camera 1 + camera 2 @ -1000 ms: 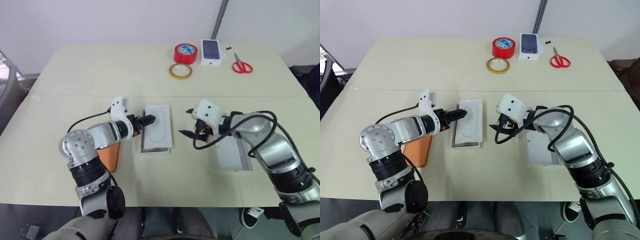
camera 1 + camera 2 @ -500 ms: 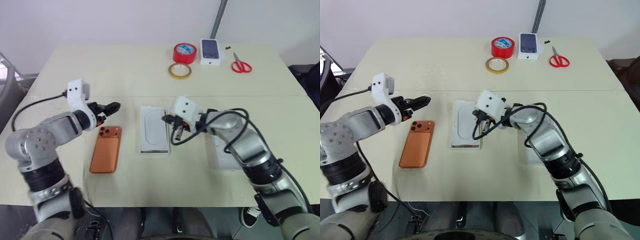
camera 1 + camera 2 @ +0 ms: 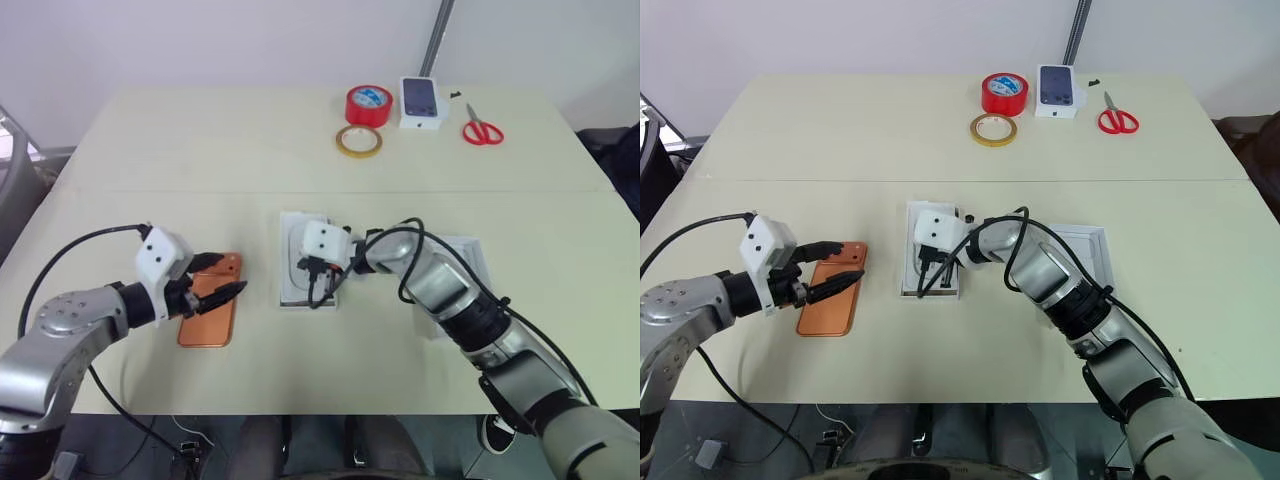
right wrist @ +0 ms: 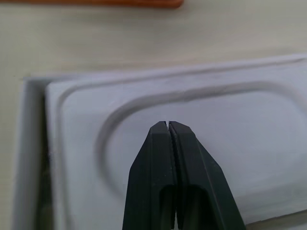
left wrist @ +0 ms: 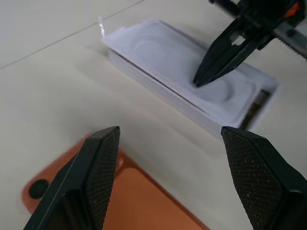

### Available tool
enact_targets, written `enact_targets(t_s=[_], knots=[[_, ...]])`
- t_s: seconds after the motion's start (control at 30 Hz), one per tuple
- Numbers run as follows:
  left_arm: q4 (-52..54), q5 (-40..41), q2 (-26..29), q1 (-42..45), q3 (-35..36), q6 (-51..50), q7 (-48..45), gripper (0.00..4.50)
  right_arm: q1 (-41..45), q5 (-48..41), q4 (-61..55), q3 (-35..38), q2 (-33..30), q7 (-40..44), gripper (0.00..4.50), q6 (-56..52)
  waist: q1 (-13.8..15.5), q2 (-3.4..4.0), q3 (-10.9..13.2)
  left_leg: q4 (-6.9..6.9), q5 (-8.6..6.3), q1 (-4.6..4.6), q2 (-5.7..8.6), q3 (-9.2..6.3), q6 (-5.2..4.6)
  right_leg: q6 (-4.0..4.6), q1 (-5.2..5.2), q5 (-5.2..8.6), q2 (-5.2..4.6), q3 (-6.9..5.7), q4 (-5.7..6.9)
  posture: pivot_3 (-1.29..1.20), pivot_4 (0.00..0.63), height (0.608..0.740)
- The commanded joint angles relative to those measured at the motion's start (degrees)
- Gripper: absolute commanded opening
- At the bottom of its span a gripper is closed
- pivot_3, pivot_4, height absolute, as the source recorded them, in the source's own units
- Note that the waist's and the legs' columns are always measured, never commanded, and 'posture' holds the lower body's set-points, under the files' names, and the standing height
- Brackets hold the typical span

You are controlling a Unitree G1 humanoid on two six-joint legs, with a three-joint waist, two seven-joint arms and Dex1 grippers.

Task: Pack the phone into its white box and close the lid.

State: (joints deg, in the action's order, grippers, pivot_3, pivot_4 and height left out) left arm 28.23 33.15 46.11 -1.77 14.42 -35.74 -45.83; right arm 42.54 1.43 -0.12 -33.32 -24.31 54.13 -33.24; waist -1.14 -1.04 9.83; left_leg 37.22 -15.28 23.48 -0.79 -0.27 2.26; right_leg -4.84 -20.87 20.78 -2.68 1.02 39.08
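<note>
The orange phone (image 3: 210,308) lies flat on the table, camera lenses at its far end. My left gripper (image 3: 222,276) hovers open just over its far half, and the fingers (image 5: 98,182) hold nothing. To the right sits the white box (image 3: 286,262), with a thin white insert (image 5: 182,67) with an oval recess lying in it. My right gripper (image 4: 168,125) is shut with nothing in it, its tips on the insert's recess. The lid (image 3: 470,258) lies grey face up to the right, partly hidden behind my right arm.
At the table's far edge are a red tape roll (image 3: 370,104), a thin yellow tape ring (image 3: 360,141), a small white box printed with a dark phone (image 3: 422,102) and red scissors (image 3: 482,132). A seam (image 3: 150,192) crosses the table.
My left gripper left the box's left edge and swung back to the near left, uncovering the phone and ending over it. My right gripper moved left onto the insert and shut.
</note>
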Motion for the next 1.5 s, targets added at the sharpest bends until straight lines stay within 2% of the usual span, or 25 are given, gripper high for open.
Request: enact_targets(t_s=[0.03,0.37,0.47,0.57,0.67,0.7,0.8,1.03,1.13,1.5], knots=[[1.6,-0.6,1.2,-0.8,2.2,2.2,-1.1,3.54,-0.8,-0.4,-5.2,-0.7,-1.5,3.7,0.07,1.4,0.0,0.0,0.0,0.0,0.0,0.0,0.0,0.0,0.0,0.0,0.0,0.0,0.0,0.0,0.01,0.0,0.15,0.74],[-0.4,-1.6,0.7,-0.7,2.2,3.0,-0.3,3.54,-3.0,-0.5,-9.3,-1.0,-2.8,7.8,0.07,0.9,0.0,0.0,0.0,0.0,-0.02,0.0,0.0,-0.01,-0.04,0.0,0.01,0.0,0.01,-0.01,0.01,0.0,0.15,0.74],[-1.8,-2.4,0.2,0.1,2.6,2.9,1.5,3.54,-2.7,0.2,-8.5,0.9,-1.6,5.3,0.07,1.6,0.0,0.0,0.0,0.01,-0.02,-0.01,0.0,-0.01,-0.04,0.0,0.01,0.0,0.01,-0.01,0.02,0.0,0.15,0.74],[-4.8,0.2,-1.0,2.5,5.8,-4.2,7.2,3.54,-1.0,0.3,-6.8,4.6,1.2,0.2,0.07,1.0,0.0,0.0,0.0,0.01,-0.02,-0.01,-0.01,-0.02,-0.04,0.0,-0.01,0.0,0.02,-0.02,0.06,0.0,0.15,0.74],[-8.2,3.8,-2.8,5.0,11.7,-13.6,14.4,4.46,0.0,-0.1,-7.4,6.5,3.1,-2.2,0.0,-0.7,-0.1,-0.01,0.0,0.02,-0.02,-0.01,-0.01,-0.02,-0.04,0.0,-0.04,0.0,0.05,-0.02,0.11,0.0,0.15,0.74],[-8.4,4.3,-3.0,5.4,12.7,-15.1,15.5,4.49,0.1,-0.2,-7.7,6.6,3.3,-2.4,0.0,-0.9,-0.1,-0.02,0.0,0.02,-0.02,-0.01,-0.01,-0.02,-0.04,-0.01,-0.06,0.0,0.05,-0.02,0.11,0.0,0.15,0.74],[-7.3,5.7,-2.5,4.6,15.7,-21.6,18.7,4.49,0.8,0.4,-8.9,4.7,5.5,-3.5,0.0,-2.0,-0.1,-0.02,0.0,0.03,-0.03,0.0,-0.01,-0.02,-0.05,-0.01,-0.04,0.0,0.04,-0.02,0.09,0.0,0.15,0.74],[-7.1,11.6,-1.1,2.7,17.7,-38.2,19.6,4.49,3.9,4.9,-4.2,-5.3,11.4,-3.6,0.0,-4.0,-1.1,-0.06,0.0,0.0,-0.01,-0.01,-0.02,-0.04,-0.02,-0.01,-0.12,-0.01,0.05,-0.03,0.2,0.0,0.15,0.74],[-6.1,13.8,-0.7,2.5,16.6,-43.7,19.3,4.49,5.9,6.4,-0.9,-7.9,13.3,-3.3,0.0,-4.2,-1.1,-0.07,0.0,0.01,0.0,-0.01,-0.01,-0.05,-0.01,-0.01,-0.11,0.0,0.04,-0.03,0.2,0.0,0.15,0.74],[-0.9,17.6,-8.9,5.1,12.6,-55.2,21.2,4.49,10.8,11.4,9.0,-12.8,17.6,-2.0,0.0,-1.1,-1.0,0.01,-0.1,0.0,0.13,-0.05,0.06,-0.05,0.23,-0.01,-0.11,0.0,-0.02,-0.03,0.19,0.0,0.15,0.74]])
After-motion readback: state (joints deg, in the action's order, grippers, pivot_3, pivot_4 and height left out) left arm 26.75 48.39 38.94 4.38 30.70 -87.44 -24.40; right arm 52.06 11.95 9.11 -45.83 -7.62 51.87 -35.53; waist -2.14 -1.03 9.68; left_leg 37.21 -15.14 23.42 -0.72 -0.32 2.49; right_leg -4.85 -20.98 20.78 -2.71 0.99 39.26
